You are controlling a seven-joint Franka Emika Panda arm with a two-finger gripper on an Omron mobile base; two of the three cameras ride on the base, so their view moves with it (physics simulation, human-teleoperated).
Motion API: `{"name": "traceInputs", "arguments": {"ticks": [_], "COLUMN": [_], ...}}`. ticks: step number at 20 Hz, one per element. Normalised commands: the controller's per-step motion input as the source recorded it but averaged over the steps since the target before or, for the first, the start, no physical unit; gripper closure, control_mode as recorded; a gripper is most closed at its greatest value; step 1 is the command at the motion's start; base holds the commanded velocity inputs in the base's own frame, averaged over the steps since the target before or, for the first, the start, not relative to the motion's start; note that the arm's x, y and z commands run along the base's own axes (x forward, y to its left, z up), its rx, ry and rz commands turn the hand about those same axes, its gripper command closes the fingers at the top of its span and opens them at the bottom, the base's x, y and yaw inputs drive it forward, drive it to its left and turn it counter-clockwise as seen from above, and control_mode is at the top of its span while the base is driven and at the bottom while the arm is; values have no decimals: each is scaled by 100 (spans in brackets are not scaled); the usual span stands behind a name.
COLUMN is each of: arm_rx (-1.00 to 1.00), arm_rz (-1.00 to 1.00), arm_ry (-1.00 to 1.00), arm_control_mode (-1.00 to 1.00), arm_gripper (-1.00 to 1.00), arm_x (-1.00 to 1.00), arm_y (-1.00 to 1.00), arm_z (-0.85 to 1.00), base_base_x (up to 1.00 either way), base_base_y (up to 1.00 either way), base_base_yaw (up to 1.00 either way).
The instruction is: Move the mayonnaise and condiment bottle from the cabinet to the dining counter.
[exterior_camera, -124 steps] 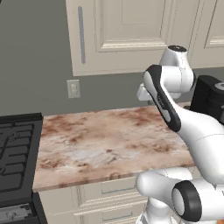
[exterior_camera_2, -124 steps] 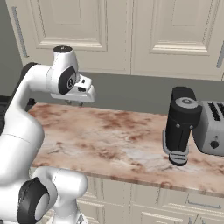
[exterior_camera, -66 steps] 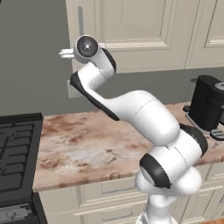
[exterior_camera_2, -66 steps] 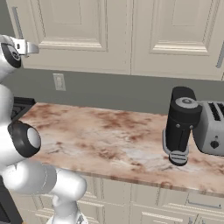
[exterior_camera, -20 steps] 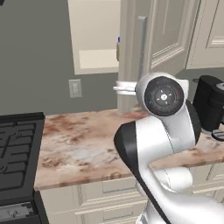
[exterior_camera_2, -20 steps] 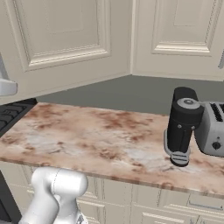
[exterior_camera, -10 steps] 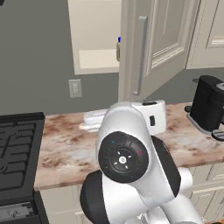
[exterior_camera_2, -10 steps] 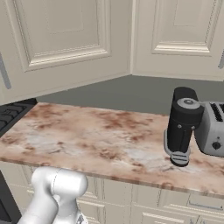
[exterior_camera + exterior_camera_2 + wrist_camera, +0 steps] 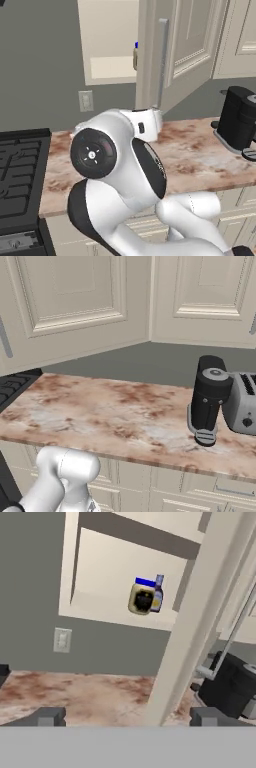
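The hand (image 9: 128,717) stood open, its two dark fingertips (image 9: 48,716) far apart at the bottom of the hand view and gripping nothing, above the marbled worktop (image 9: 75,692). Beyond it, in that view, the cabinet (image 9: 115,577) stood with its door (image 9: 200,612) swung open, and on the pale inner shelf (image 9: 110,610) sat the mayonnaise (image 9: 142,597), a short, stubby cream jar with a dark label patch and a round blue lid, upright with the lid on top. Just beside it on its right, touching or nearly so, stood the condiment bottle (image 9: 157,594), slim, upright, its narrow blue-grey neck pointing up and a yellowish label on its body. The left base view showed far less of them: the open door hid most of the shelf there, leaving a sliver of blue lid and cream jar at the door's edge. That view showed the black stove (image 9: 20,170) left of the worktop and a black coffee machine (image 9: 239,122) at the right. The right base view showed a toaster (image 9: 242,401) beside the coffee machine.
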Motion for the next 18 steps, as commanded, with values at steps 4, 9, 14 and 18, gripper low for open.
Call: {"name": "traceInputs", "arguments": {"ticks": [4,9,14,18], "arm_rx": [-3,-31,-46,-26], "arm_rz": [-1,2,3,-14], "arm_ry": [1,9,11,29], "arm_control_mode": [-100,-100,-100,-100], "arm_gripper": [-100,-100,-100,-100], "arm_x": [68,68,48,53], "arm_y": [11,24,23,-3], "arm_z": [-24,-25,-13,0], "base_base_x": [0,0,0,0], "base_base_y": [0,0,0,0], "base_base_yaw": [0,0,0,0]}}
